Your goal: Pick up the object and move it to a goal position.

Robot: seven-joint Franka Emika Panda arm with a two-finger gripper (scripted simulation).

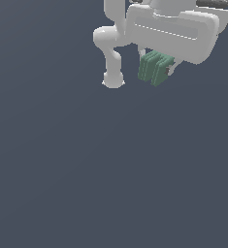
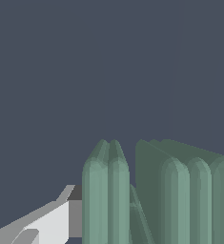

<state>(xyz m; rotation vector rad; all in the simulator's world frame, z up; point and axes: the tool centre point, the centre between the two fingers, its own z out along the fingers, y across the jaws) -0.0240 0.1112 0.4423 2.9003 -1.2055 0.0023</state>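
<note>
The object (image 1: 151,68) is a small matte green block with ridged, grooved sides. It hangs under the white hand of the arm, near the upper right of the exterior view. My gripper (image 1: 157,73) is shut on it, and a light finger (image 1: 170,70) shows at the block's side. In the wrist view the object (image 2: 161,190) fills the lower part of the picture as rounded green ridges. One white and grey finger (image 2: 61,217) presses against its side there. The other finger is hidden behind the block. No goal marker is visible.
The arm's white links and base (image 1: 113,77) stand just to the exterior view's left of the held block. A plain dark blue-grey floor (image 1: 86,169) spreads below and around, with no other objects in sight.
</note>
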